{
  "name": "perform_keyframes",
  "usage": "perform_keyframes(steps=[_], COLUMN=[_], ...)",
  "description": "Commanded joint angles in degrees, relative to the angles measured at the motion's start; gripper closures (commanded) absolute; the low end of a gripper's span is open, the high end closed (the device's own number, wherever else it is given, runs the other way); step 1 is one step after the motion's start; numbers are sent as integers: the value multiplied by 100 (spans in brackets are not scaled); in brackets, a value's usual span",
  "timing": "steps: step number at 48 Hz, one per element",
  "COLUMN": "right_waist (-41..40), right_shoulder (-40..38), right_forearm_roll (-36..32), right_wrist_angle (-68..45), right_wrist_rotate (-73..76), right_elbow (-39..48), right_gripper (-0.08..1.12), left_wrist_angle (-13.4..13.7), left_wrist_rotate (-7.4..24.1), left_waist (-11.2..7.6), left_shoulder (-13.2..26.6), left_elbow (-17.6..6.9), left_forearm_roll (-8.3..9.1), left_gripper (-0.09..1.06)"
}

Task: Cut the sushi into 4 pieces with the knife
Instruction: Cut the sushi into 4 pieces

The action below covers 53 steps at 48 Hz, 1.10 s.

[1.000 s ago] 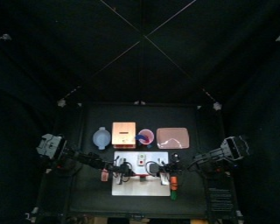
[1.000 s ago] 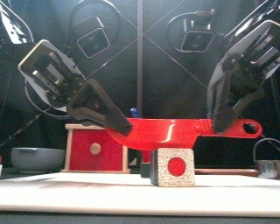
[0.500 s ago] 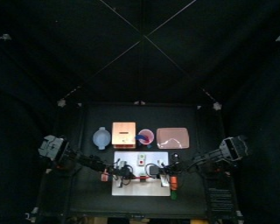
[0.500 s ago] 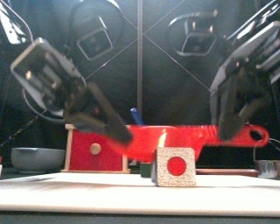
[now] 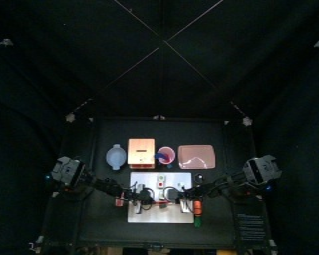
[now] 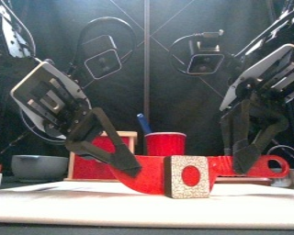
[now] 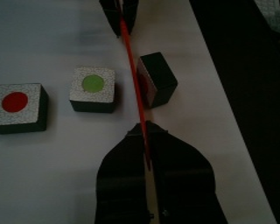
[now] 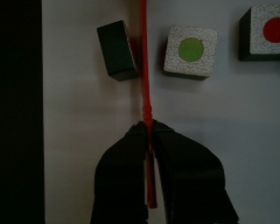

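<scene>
A red toy knife [image 6: 150, 178] lies level just above the white cutting board [image 5: 156, 214], held at both ends. My left gripper [image 7: 143, 131] is shut on one end and my right gripper [image 8: 146, 129] on the other. The knife [image 7: 136, 96] runs between a dark sushi block [image 7: 157, 77] and a green-centred piece [image 7: 94, 89]. A red-centred piece [image 7: 17, 107] lies farther off. The front view shows one red-centred piece [image 6: 186, 176] upright before the blade, with the left gripper [image 6: 113, 167] and right gripper [image 6: 248, 161] low on either side.
Behind the board stand a blue-grey bowl [image 5: 116, 156], a wooden box with a red drawer front [image 5: 143, 153], a red cup [image 5: 166, 155] with a blue knife in it, and a pink tray [image 5: 197, 156].
Both grippers have come down together, carrying the red knife from above the sushi pieces to just over the board. The sushi piece at the front has shifted slightly to the right.
</scene>
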Motion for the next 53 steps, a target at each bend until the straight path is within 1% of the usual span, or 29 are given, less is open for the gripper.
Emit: perform_keyframes(steps=[1, 4, 8, 9, 16, 24, 28, 32, 36, 37, 39, 41, 48, 53], right_waist=[-88, -158, -272, -308, -431, -510, -501, -466, -466, -466, -466, -457, -404, -378], right_shoulder=[88, 62, 35, 26, -35, -105, -158, -229, -316, -352, -404, -475, -729, -1002], right_forearm_roll=[-62, -114, -158, -176, -308, -378, -369, -369, -343, -343, -343, -343, -369, -352], right_wrist_angle=[-18, 0, 9, 9, 9, 9, 9, 26, 53, 62, 88, 141, 308, 439], right_wrist_rotate=[-26, -26, -26, -26, -26, -26, -26, -26, -18, -18, -18, -18, -26, -18], right_elbow=[-26, -9, 0, 0, -18, -44, -53, -53, -70, -79, -97, -97, -62, 18], right_gripper=[96, 96, 96, 96, 96, 96, 96, 96, 96, 96, 96, 96, 96, 96], left_wrist_angle=[158, 167, 167, 167, 211, 316, 396, 422, 422, 422, 422, 413, 413, 422], left_wrist_rotate=[79, 97, 97, 97, 97, 97, 97, 97, 88, 79, 79, 79, 88, 79], left_waist=[123, 237, 404, 466, 694, 896, 923, 923, 879, 861, 844, 835, 826, 835], left_shoulder=[105, 79, 26, 18, -62, -193, -290, -396, -483, -536, -606, -677, -1020, -1301], left_elbow=[-26, -18, 0, 9, 18, 26, 26, 26, 18, 9, 0, -9, 9, 35], left_forearm_roll=[9, 35, 123, 176, 439, 633, 703, 861, 1055, 1116, 1178, 1204, 1204, 1204], left_gripper=[71, 71, 71, 71, 71, 71, 71, 68, 65, 63, 59, 55, 35, 24])
